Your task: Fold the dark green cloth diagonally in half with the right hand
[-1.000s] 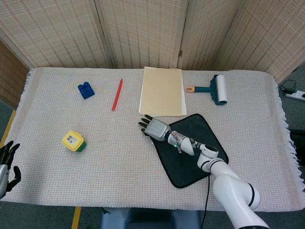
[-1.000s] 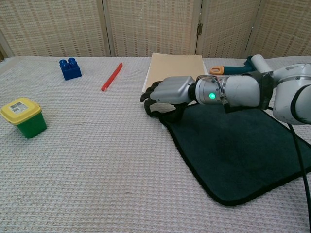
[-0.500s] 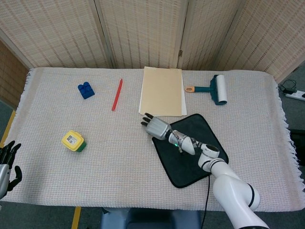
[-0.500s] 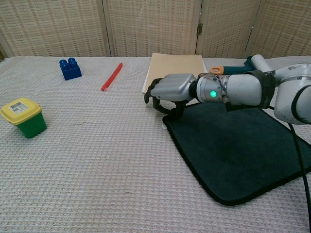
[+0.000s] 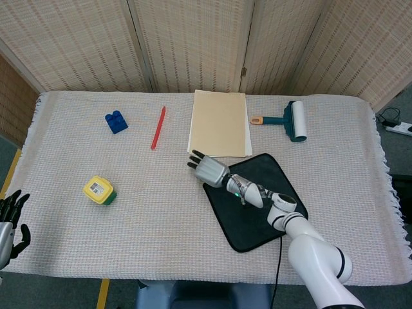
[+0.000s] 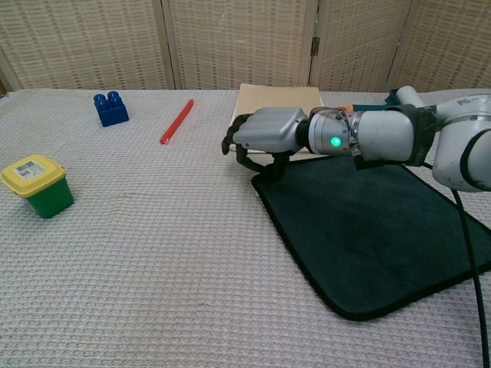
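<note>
At the flat dark green cloth's far-left corner, the right hand curled, its grip unclear; folding remained undone.

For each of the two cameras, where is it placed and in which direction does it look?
Head view: high above, looking down on the table; shows right hand, left hand.
Chest view: low at the front, looking across; shows only the right hand.
Both show the dark green cloth and red pen.

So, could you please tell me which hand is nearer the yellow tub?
Left. The left hand sits at the table's near-left edge beside the yellow tub; the right hand is across the table.
</note>
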You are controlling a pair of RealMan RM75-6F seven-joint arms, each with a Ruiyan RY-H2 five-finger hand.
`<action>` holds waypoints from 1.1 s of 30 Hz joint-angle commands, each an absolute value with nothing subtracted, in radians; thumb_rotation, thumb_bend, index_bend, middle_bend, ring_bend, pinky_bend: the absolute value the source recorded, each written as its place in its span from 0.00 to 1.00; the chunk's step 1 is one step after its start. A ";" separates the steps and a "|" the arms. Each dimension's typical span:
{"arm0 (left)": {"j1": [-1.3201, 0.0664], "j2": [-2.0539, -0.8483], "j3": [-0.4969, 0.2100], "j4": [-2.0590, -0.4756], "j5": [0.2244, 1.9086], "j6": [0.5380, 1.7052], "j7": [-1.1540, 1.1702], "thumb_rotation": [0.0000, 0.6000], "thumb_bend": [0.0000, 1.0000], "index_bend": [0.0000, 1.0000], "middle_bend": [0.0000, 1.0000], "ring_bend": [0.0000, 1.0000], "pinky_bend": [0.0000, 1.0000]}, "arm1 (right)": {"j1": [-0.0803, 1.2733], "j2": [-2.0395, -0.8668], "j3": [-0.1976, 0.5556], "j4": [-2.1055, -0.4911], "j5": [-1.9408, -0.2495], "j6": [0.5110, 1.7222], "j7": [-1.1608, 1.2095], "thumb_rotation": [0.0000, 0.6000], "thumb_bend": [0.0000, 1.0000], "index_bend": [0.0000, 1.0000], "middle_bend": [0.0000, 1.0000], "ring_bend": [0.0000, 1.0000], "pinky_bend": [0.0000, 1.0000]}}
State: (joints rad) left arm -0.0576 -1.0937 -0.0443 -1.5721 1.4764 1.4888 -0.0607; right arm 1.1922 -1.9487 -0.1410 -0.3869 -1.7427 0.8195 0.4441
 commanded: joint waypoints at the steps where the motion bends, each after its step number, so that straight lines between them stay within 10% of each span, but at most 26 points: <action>1: -0.058 -1.094 -0.043 -1.572 1.478 1.488 -0.060 1.00 0.82 0.00 0.01 0.00 0.00 | 1.178 -1.919 -0.138 -0.421 -1.742 0.857 0.426 1.00 0.46 0.76 0.20 0.10 0.00; 19: -0.058 -1.116 -0.028 -1.583 1.503 1.497 0.005 1.00 0.82 0.00 0.01 0.00 0.00 | 0.905 -1.427 -0.191 -1.126 -1.789 1.280 0.104 1.00 0.46 0.76 0.21 0.11 0.00; 33: -0.075 -1.143 -0.026 -1.577 1.486 1.460 0.057 1.00 0.82 0.00 0.01 0.00 0.00 | 0.717 -1.358 -0.263 -1.065 -1.826 1.378 0.207 1.00 0.46 0.76 0.21 0.12 0.00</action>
State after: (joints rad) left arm -0.0738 -1.1419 -0.0257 -1.5777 1.4875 1.4613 0.0563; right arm 0.7506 -1.3475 -0.2508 -1.1112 -1.8135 1.3540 0.1744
